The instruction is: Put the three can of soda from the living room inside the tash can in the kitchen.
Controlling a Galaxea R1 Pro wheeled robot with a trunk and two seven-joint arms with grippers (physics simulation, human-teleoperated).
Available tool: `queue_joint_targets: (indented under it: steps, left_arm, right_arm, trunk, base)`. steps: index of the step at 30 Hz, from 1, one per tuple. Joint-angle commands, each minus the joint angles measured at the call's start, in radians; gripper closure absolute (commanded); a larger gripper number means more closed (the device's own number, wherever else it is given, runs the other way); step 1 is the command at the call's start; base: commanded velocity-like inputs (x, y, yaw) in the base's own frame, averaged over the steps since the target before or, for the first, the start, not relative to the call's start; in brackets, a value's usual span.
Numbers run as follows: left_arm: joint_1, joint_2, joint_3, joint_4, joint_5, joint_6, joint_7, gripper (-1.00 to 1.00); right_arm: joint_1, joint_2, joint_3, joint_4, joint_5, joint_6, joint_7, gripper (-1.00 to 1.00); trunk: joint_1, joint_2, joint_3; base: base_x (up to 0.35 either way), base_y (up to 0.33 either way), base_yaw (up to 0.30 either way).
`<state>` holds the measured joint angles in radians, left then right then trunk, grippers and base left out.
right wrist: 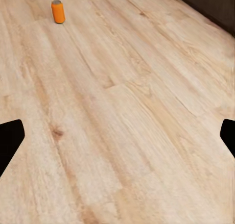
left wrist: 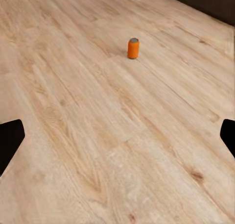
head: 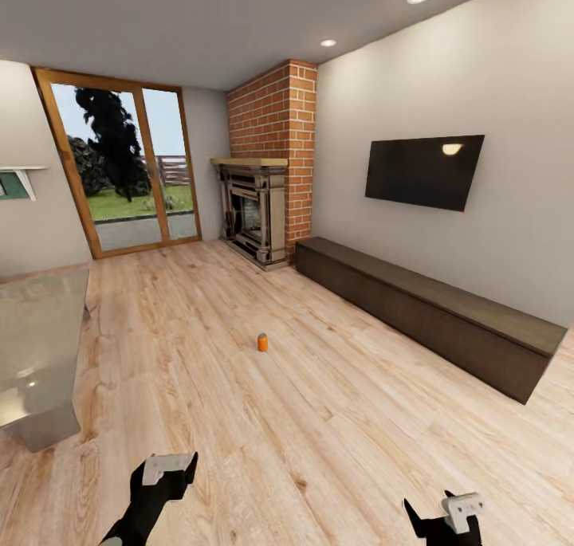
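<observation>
One orange can of soda (head: 262, 342) stands upright on the light wood floor (head: 239, 418) of the living room, well ahead of both arms. It also appears in the left wrist view as the can (left wrist: 133, 48) and in the right wrist view as the can (right wrist: 58, 12). My left gripper (head: 169, 470) (left wrist: 117, 138) is low at the near left, open and empty. At the near right my right gripper (head: 446, 514) (right wrist: 117, 138) is open and empty too. The tash can is out of view.
A glass table (head: 40, 347) stands at the left. A long dark low cabinet (head: 430, 315) runs along the right wall under a black TV (head: 422, 171). A brick fireplace (head: 259, 211) and a glass sliding door (head: 119, 171) are at the back.
</observation>
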<state>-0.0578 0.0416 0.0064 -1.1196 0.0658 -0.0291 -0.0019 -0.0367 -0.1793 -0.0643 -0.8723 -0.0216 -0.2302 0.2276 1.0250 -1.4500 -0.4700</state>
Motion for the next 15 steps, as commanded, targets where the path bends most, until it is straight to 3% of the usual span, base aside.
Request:
queue_joint_targets:
  steps: [1, 3, 4, 5, 10, 15]
  left_arm:
    - [0.045, 0.022, 0.0, -0.008, 0.006, -0.132, 0.002, -1.0]
    - [0.072, 0.032, 0.0, -0.003, 0.009, -0.192, 0.002, -1.0]
    - [0.091, 0.039, 0.0, 0.009, 0.013, -0.234, 0.002, -1.0]
    - [0.091, 0.039, 0.0, 0.009, 0.013, -0.234, 0.002, -1.0]
    - [0.112, 0.048, 0.001, 0.077, 0.024, -0.292, 0.001, -1.0]
    - [0.117, 0.049, 0.001, 0.13, 0.028, -0.311, 0.0, -1.0]
  right_arm:
    - [0.005, -0.007, -0.071, -0.019, -0.002, -0.005, 0.06, -1.0]
    - [0.007, -0.009, -0.105, -0.024, -0.001, -0.006, 0.118, -1.0]
    - [0.009, -0.009, -0.14, -0.026, 0.0, -0.008, 0.182, -1.0]
    - [0.009, -0.009, -0.14, -0.026, 0.0, -0.008, 0.182, -1.0]
    - [0.01, -0.004, -0.213, -0.027, 0.005, -0.008, 0.276, -1.0]
    - [0.01, 0.001, -0.243, -0.026, 0.006, -0.008, 0.307, -1.0]
  trunk:
    - [0.0, 0.0, 0.0]
    - [0.0, 0.0, 0.0]
    - [0.0, 0.0, 0.0]
    - [0.0, 0.0, 0.0]
    - [0.0, 0.0, 0.0]
    - [0.0, 0.0, 0.0]
  base:
    - [0.0, 0.0, 0.0]
    - [0.0, 0.0, 0.0]
    - [0.0, 0.0, 0.0]
    - [0.0, 0.0, 0.0]
    - [0.0, 0.0, 0.0]
    - [0.0, 0.0, 0.0]
